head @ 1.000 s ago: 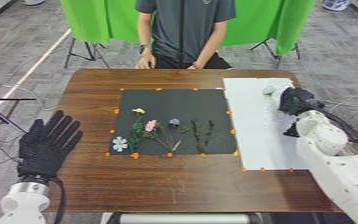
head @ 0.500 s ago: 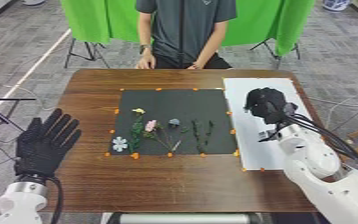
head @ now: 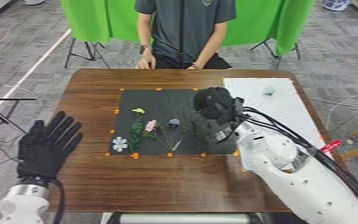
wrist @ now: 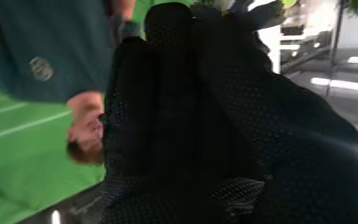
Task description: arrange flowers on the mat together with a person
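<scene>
Head view: can see the black mat (head: 162,98) flat on the brown bench (head: 158,185), with orange marks (head: 135,156) along its edges. Can find the yellow flower (head: 138,110) in the mat's far left part, and the leafy green stem (head: 135,138) running from near it towards the near edge. Can place the white flower (head: 119,144) at the mat's near left corner, the pink flower (head: 151,123) left of its middle, and the blue-grey flower (head: 174,122) near its middle, just right of the pink one. Can follow thin stems from there towards the mat's near edge, and make out green sprigs (head: 200,133) in its right half, partly hidden.

Can see the right hand (head: 216,104) at the mat's far right part, across its right edge. In the right wrist view, can make out something dark and petal-like (wrist: 264,15) beside the end of the right hand (wrist: 180,110); cannot tell how far open or closed, or whether holding it.

Can see the left hand (head: 47,150) left of the mat, well apart from it, open wide, fingers straight and spread, holding nothing. Right of the mat, can see the white sheet (head: 246,88), with a small pale thing (head: 270,90) on its far end.
</scene>
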You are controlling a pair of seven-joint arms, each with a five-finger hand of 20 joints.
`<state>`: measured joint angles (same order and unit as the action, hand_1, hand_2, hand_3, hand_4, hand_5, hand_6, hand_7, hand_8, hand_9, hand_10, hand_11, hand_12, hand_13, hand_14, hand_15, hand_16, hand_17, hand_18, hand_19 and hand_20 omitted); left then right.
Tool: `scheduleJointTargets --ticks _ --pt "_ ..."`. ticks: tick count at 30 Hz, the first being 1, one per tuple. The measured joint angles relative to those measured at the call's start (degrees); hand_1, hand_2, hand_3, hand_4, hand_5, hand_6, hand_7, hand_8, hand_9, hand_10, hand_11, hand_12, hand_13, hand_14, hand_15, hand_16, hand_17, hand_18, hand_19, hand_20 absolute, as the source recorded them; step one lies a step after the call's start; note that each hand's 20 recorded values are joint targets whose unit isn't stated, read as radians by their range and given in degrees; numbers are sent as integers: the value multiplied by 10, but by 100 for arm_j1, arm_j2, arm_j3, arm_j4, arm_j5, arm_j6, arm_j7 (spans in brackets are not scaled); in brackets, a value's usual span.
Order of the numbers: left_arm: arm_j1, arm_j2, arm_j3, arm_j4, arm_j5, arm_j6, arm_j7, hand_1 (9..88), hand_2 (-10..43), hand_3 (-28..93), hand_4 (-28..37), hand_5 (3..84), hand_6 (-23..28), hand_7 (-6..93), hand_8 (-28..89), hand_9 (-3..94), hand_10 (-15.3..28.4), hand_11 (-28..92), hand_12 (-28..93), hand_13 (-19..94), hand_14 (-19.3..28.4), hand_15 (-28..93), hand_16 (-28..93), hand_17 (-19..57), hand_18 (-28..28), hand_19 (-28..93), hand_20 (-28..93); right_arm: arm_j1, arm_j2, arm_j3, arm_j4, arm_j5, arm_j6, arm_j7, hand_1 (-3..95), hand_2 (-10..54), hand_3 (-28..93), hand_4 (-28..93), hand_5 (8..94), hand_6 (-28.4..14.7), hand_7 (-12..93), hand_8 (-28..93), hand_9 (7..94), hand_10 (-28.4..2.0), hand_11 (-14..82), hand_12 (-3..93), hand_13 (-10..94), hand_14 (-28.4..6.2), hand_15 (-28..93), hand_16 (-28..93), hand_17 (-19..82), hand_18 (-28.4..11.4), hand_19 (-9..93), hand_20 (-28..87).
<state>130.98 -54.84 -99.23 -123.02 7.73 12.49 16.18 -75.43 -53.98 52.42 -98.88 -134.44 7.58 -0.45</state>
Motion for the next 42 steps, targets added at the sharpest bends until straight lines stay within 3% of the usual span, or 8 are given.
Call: scheduleJointTargets --ticks 10,17,20,23,30,33,42 --pt "-19 6 -2 -22 -47 109 9 291 105 723 -283 448 77 95 -84 396 135 134 93 301 144 178 -22 -29 132 245 125 -442 29 167 -90 -496 -182 286 633 -95 674 -283 614 11 450 -88 734 -84 97 361 676 -16 326 359 454 -70 878 7" --pt "28 -14 -34 -35 -80 169 14 289 108 725 -283 450 78 97 -83 398 138 137 92 302 145 183 -23 -30 132 248 125 -666 75 84 -89 -438 -30 523 624 -95 673 -283 568 10 391 -98 694 -79 134 366 664 -15 343 349 464 -77 848 31" --pt "16 -25 19 -31 -124 172 19 289 108 726 -283 449 77 97 -83 398 138 139 93 303 146 185 -25 -30 132 249 125 -683 60 -54 -68 -346 299 811 623 -95 671 -283 566 10 351 -190 654 -87 200 299 647 -19 355 335 451 -89 832 61" --pt "12 -33 60 -31 -162 194 31 289 108 727 -283 447 77 97 -83 398 138 140 93 303 146 185 -26 -30 132 249 124 -740 21 -27 -80 -311 359 892 615 -95 677 -283 538 4 306 -193 596 -100 279 192 617 -23 358 325 421 -115 799 88" --pt "25 -35 67 -43 -203 239 127 288 108 730 -283 442 75 100 -84 399 139 140 92 303 147 187 -27 -29 132 249 123 -885 -3 196 -242 -299 -253 814 553 -95 748 -283 503 -3 267 -181 556 -111 233 166 582 -47 389 273 384 -134 788 110" --pt "34 -35 65 -46 -205 245 135 273 123 713 -283 440 75 98 -84 399 138 140 92 304 147 188 -28 -30 133 251 123 -916 2 223 -294 -304 -269 801 515 -95 764 -283 478 -11 245 -171 539 -116 213 161 570 -68 442 180 371 -143 783 137" --pt "42 -39 53 -50 -272 252 172 256 117 705 -283 425 68 101 -84 398 136 136 92 311 150 189 -28 -29 135 253 122 -1050 52 309 -611 -291 -189 1167 480 -95 714 -283 438 -31 214 -157 479 -131 175 141 542 -84 457 145 352 -157 784 144"
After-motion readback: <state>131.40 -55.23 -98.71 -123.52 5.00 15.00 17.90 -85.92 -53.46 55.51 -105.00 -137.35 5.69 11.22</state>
